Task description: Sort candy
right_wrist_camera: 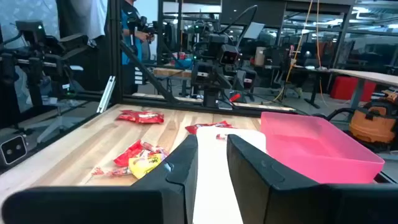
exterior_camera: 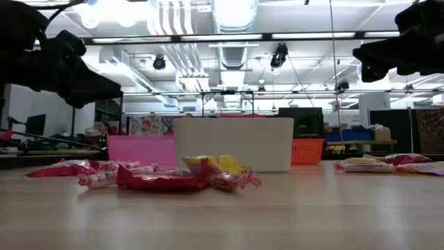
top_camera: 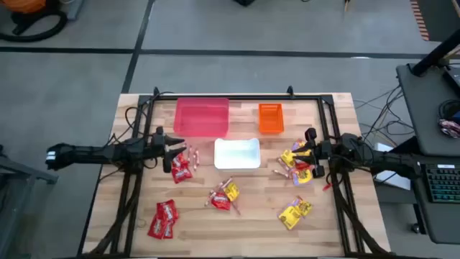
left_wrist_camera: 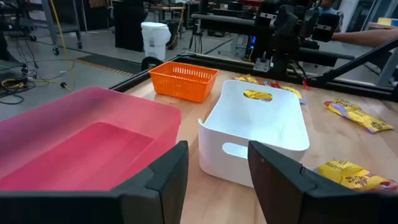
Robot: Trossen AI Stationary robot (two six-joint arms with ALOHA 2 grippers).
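Candy [top_camera: 224,196] scattered on table, wrapper print unreadable, left pincer [top_camera: 169,154] apart, right pincer [top_camera: 310,152] apart

Candy [top_camera: 180,167] partly under left tool [top_camera: 175,152]

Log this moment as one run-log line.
left gripper: open, above candy | right gripper: open, above candy | pink, orange, white bins: empty
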